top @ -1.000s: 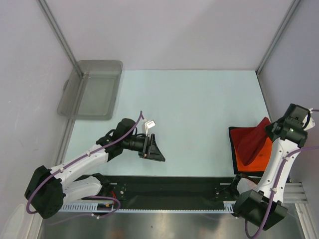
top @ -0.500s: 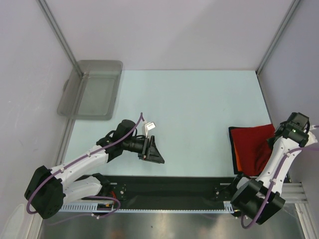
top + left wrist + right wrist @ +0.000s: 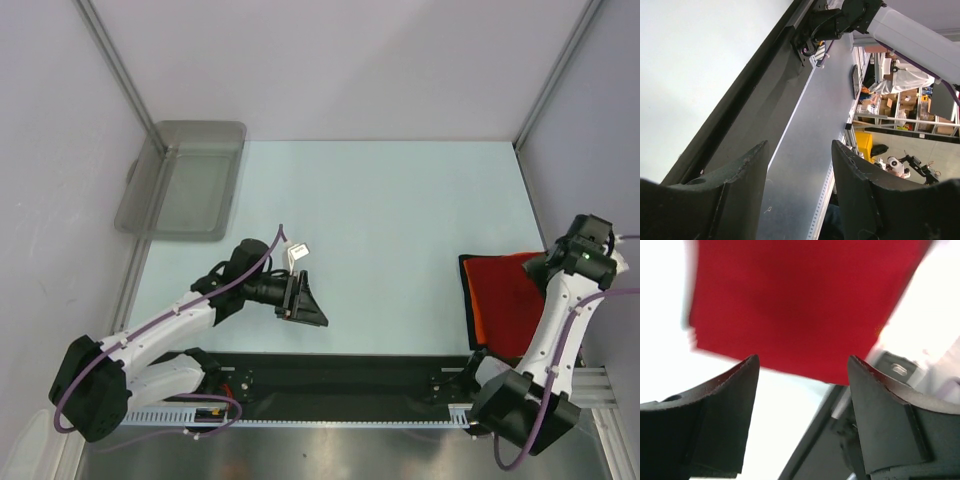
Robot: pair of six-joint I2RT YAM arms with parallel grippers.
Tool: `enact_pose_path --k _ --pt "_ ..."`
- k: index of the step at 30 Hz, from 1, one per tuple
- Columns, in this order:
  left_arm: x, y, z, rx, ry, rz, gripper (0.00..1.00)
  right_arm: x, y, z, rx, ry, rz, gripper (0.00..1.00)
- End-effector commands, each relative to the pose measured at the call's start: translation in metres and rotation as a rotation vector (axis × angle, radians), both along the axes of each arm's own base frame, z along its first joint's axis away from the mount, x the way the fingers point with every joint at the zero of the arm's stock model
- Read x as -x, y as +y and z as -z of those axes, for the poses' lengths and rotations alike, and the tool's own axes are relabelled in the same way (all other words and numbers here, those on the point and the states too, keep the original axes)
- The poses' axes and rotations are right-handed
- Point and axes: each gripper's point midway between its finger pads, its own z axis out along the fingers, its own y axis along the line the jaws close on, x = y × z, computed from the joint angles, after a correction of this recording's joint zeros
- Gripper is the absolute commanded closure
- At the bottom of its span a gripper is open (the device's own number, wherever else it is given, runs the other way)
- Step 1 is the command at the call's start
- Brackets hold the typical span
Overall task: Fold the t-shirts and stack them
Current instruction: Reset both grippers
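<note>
My right hand (image 3: 802, 365) just let go: jaws wide, empty, above red shirt (image 3: 508, 298). Red now flat, folded, atop orange shirt (image 3: 474, 320) at table (image 3: 400, 210) right near edge. Left hand (image 3: 797, 150) parted, empty. Stack looks done.

Your right fingers (image 3: 715, 410) hang above the right end of the tabletop (image 3: 400, 200), with the stacked shirts just ahead of and below their tips. The top shirt (image 3: 505, 290) lies on the lower shirt (image 3: 477, 325), which shows along its left edge. Your left fingers (image 3: 312, 310) are well left of the stack, near the front edge. The tub (image 3: 180, 185) lies behind and left of them, at the back-left corner.
</note>
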Motion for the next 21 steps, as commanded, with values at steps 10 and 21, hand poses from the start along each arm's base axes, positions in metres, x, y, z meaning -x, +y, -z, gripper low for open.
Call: enact_pose_path --k 10,21 --pt "-0.002 0.002 -0.01 0.039 -0.068 -0.007 0.4 -0.126 0.167 -0.026 -0.245 -0.451 -0.616 0.32" --pt "0.013 0.025 0.015 0.001 -0.12 -0.086 0.09 -0.058 0.34 0.033 -0.559 -0.434 -0.962 0.02"
